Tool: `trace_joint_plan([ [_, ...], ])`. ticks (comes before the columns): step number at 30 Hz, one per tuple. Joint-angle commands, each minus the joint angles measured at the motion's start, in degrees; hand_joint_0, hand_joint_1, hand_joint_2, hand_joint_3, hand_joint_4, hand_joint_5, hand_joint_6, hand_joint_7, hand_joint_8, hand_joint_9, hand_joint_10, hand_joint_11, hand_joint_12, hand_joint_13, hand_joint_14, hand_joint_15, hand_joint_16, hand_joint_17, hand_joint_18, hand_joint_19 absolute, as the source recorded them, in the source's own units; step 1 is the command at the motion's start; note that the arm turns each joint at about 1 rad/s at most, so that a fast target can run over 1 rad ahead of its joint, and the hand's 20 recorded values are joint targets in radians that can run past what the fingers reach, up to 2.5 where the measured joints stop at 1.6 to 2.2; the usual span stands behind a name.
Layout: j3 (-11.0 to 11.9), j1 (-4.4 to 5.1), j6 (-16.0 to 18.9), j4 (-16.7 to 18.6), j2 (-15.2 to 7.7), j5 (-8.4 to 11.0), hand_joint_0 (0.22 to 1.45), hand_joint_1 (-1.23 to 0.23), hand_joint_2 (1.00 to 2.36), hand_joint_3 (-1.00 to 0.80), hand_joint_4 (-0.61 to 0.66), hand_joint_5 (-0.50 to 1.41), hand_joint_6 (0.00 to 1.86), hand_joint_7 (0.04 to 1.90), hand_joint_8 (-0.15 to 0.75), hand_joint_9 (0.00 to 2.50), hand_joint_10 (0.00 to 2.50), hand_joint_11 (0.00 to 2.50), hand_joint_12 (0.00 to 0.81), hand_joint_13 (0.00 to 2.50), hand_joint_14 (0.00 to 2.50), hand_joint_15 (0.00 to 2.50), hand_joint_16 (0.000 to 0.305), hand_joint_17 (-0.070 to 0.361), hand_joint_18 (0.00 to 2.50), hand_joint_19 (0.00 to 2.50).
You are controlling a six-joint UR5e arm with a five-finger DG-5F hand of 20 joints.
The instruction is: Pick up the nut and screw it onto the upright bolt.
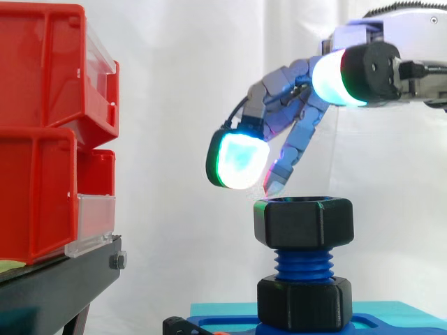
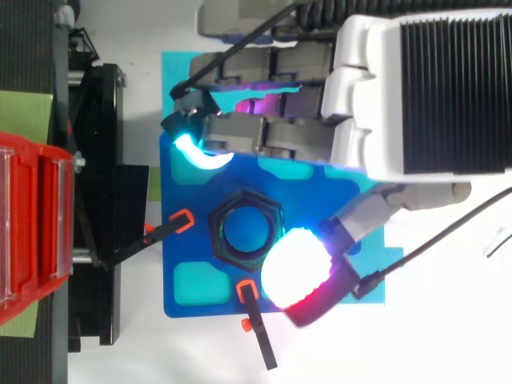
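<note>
A: Left to right, then. What's at the far side?
B: Red bins (image 1: 42,139) stacked on a black stand (image 1: 63,279), well apart from the work

A: And the nut?
B: The nut (image 1: 304,222), black and six-sided, sits level on the top of the upright blue bolt (image 1: 304,265). Bare thread shows below it, with a second black nut (image 1: 304,301) at the foot, on the blue base plate (image 2: 180,264)

A: The hand?
B: The hand (image 1: 279,87) hangs just above the nut, fingers spread and gently bent, pinching nothing. One glowing pad (image 1: 241,160) is up and to the left of the nut. A slimmer fingertip (image 1: 274,183) points down well behind the nut, clear of the rim

A: How would the nut handle?
B: I'd judge it hard plastic: stiff, light, not fragile, but smooth enough to slip under round pads. Take it across two opposite flats, thumb against fingers, below the top edge. The thread looks coarse, so keep the nut level as it turns or it could bind

A: How far along?
B: It's on the bolt, near the top. I'd say turning it down is what's left
</note>
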Motion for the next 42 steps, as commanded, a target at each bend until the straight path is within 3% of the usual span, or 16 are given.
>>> trace_joint_plan([
  [1, 0.02, 1.19, 0.78, 0.77, 0.04, 0.38, 0.50, -0.04, 1.00, -0.50, 0.26, -0.07, 0.50, 0.84, 0.266, 0.98, 0.00, 0.00, 0.247, 0.53, 0.00, 0.00, 0.020, 0.046, 0.14, 0.00],
  [4, 0.02, 1.80, 1.66, 0.77, 0.04, 0.90, 0.50, -0.04, 1.00, -0.50, 0.26, -0.07, 0.50, 0.84, 0.265, 0.97, 0.00, 0.00, 0.248, 0.52, 0.00, 0.00, 0.021, 0.046, 0.13, 0.00],
  [6, 0.02, 2.77, 2.71, 0.77, -0.05, 1.69, 0.50, -0.04, 1.00, -0.50, 0.26, -0.07, 0.50, 0.84, 0.267, 0.97, 0.00, 0.00, 0.249, 0.52, 0.00, 0.00, 0.021, 0.046, 0.13, 0.00],
  [12, 0.02, 3.83, 3.15, 0.86, -0.40, 2.13, 0.50, -0.05, 1.00, -0.50, 0.25, -0.06, 0.50, 0.84, 0.267, 0.95, 0.00, 0.00, 0.250, 0.51, 0.00, 0.00, 0.021, 0.047, 0.12, 0.00],
  [21, -0.06, 4.26, 3.50, 1.21, -0.49, 2.13, 0.50, -0.05, 1.00, -0.50, 0.24, -0.06, 0.50, 0.83, 0.262, 0.91, 0.00, 0.00, 0.257, 0.49, 0.00, 0.00, 0.022, 0.049, 0.10, 0.00],
  [25, -1.12, 4.26, 3.59, 1.65, -0.49, 2.05, 0.50, -0.05, 1.00, -0.50, 0.23, -0.06, 0.50, 0.82, 0.257, 0.88, 0.00, 0.00, 0.262, 0.46, 0.00, 0.00, 0.023, 0.051, 0.08, 0.00],
  [26, -2.35, 4.35, 3.59, 3.23, -0.49, 2.05, 0.50, -0.05, 1.00, -0.50, 0.23, -0.07, 0.50, 0.82, 0.255, 0.87, 0.00, 0.00, 0.263, 0.46, 0.00, 0.00, 0.023, 0.052, 0.07, 0.00],
  [29, -3.23, 4.26, 3.59, 4.46, -0.49, 2.05, 0.49, -0.05, 1.00, -0.50, 0.20, -0.09, 0.50, 0.75, 0.244, 0.78, 0.00, 0.00, 0.269, 0.42, 0.00, 0.00, 0.025, 0.056, 0.03, 0.00],
  [32, -3.32, 4.26, 3.59, 4.64, -0.49, 2.05, 0.49, -0.05, 1.00, -0.50, 0.19, -0.12, 0.50, 0.68, 0.232, 0.68, 0.00, 0.00, 0.279, 0.39, 0.00, 0.00, 0.027, 0.060, 0.00, 0.00],
  [42, -3.32, 4.26, 3.50, 4.55, -0.49, 2.05, 0.48, -0.06, 1.00, -0.50, 0.19, -0.13, 0.50, 0.68, 0.242, 0.64, 0.00, 0.00, 0.287, 0.36, 0.00, 0.00, 0.028, 0.064, 0.00, 0.00],
])
